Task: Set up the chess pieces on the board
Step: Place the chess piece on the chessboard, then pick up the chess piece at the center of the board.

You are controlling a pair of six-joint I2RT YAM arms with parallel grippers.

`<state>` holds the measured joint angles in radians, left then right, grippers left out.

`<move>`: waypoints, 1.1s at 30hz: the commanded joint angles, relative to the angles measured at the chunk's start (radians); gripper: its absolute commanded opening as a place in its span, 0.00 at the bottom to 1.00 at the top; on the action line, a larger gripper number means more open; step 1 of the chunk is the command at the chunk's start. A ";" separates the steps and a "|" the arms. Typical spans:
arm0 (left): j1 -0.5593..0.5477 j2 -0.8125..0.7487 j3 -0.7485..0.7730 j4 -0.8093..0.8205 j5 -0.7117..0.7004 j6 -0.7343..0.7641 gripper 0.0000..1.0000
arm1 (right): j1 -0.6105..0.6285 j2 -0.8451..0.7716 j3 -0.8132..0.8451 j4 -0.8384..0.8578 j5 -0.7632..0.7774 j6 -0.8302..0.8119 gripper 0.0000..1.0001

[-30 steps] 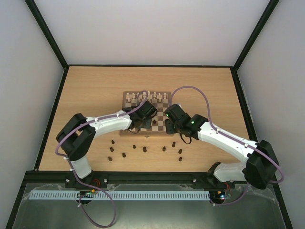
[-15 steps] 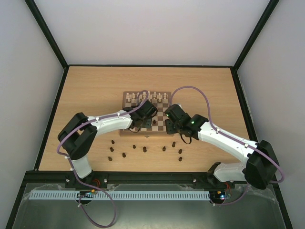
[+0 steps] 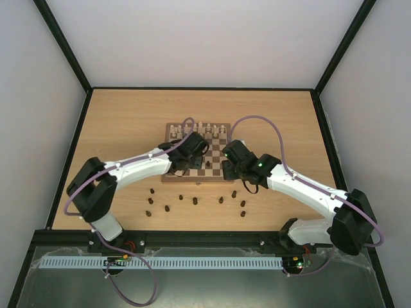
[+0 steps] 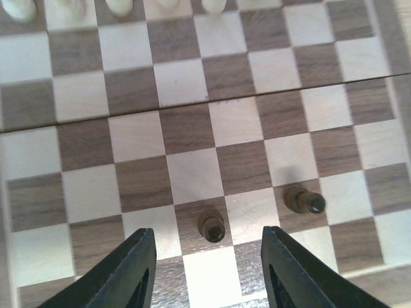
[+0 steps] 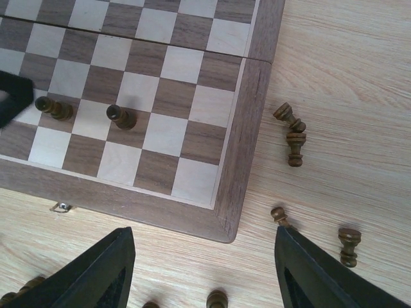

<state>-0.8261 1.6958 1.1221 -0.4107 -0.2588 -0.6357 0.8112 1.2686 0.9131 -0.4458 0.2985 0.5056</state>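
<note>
A pale, wood-grained rectangular worktop (image 3: pixel 128 122) was seen, bounded by a black frame (image 3: pixel 70 154). A square wooden chessboard with light and dark brown squares and a mid-brown border (image 3: pixel 169 128) was laid flat on it, about midway across. Small dark brown wooden chessmen (image 3: pixel 166 208), about eleven, were scattered on the bare wood in a loose band between the chessboard and the worktop's near edge. Off the chessboard's near right corner, two of them (image 5: pixel 295 147) were set close together, seemingly touching.
</note>
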 commanded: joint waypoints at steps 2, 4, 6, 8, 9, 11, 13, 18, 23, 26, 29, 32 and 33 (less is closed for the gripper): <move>-0.003 -0.129 0.037 -0.067 -0.035 0.041 0.55 | 0.003 -0.023 0.015 -0.039 -0.019 0.004 0.65; -0.008 -0.172 0.041 -0.081 -0.038 0.052 0.58 | 0.003 -0.033 0.026 -0.039 -0.036 -0.007 0.73; -0.013 -0.211 0.029 -0.074 -0.027 0.061 0.60 | 0.002 -0.037 0.040 -0.044 -0.053 -0.018 0.85; -0.015 -0.240 0.001 -0.050 0.004 0.069 0.66 | 0.003 -0.033 0.069 -0.062 -0.074 -0.019 0.99; -0.017 -0.249 -0.009 -0.045 0.013 0.069 0.70 | 0.002 -0.034 0.086 -0.066 -0.087 -0.018 0.99; -0.028 -0.266 -0.034 -0.031 0.019 0.069 0.81 | 0.002 -0.042 0.097 -0.059 -0.113 -0.010 0.98; -0.040 -0.279 -0.057 -0.017 0.027 0.068 0.97 | 0.003 -0.051 0.100 -0.044 -0.138 -0.004 0.99; -0.089 -0.318 -0.087 -0.012 0.023 0.054 0.99 | 0.005 -0.041 0.093 -0.038 -0.218 0.014 0.99; -0.129 -0.439 -0.121 -0.026 -0.022 0.009 0.99 | 0.003 -0.035 0.102 -0.071 -0.217 0.023 0.98; -0.133 -0.567 -0.189 0.009 -0.026 -0.009 0.99 | 0.003 -0.099 0.075 -0.059 -0.213 0.049 0.99; -0.131 -0.626 -0.187 -0.045 -0.061 -0.032 0.99 | 0.002 -0.155 0.023 -0.032 -0.173 0.075 0.99; -0.123 -0.642 -0.168 -0.117 -0.071 -0.052 0.99 | 0.003 -0.152 -0.004 -0.044 -0.183 0.072 0.99; -0.123 -0.652 -0.175 -0.130 -0.076 -0.061 0.99 | 0.003 -0.143 -0.002 -0.055 -0.189 0.069 0.99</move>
<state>-0.9543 1.0573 0.9455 -0.4484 -0.2924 -0.6533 0.8112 1.1198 0.9398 -0.4587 0.1078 0.5587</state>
